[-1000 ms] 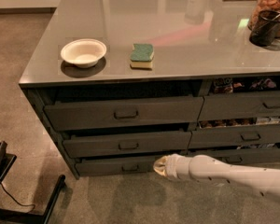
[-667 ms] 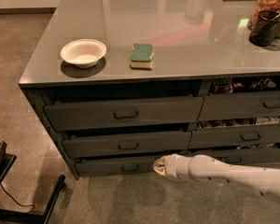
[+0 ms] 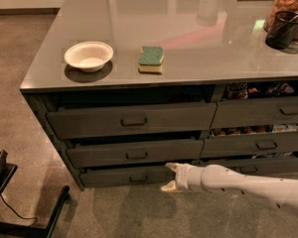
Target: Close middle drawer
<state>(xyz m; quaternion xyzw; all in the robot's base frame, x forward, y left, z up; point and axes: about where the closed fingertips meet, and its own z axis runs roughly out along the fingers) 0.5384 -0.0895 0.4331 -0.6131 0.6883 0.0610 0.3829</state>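
Observation:
The middle drawer (image 3: 134, 152) is the wide, low-fronted dark grey drawer in the left column, with a small metal pull handle (image 3: 136, 155) at its centre. It stands out a little from the cabinet, with a dark gap above its front. My gripper (image 3: 169, 177) is on the end of the white arm (image 3: 238, 185) coming in from the lower right. It sits low, just below the right end of the middle drawer, in front of the bottom drawer (image 3: 129, 176). Its two beige fingertips are spread apart and hold nothing.
The taller top drawer (image 3: 131, 120) is also slightly out. Narrower drawers on the right (image 3: 258, 144) show snack packets. On the counter are a white bowl (image 3: 88, 56), a green sponge (image 3: 151, 59), a black cup (image 3: 282, 29) and a jar. A black chair base (image 3: 20, 217) stands at lower left.

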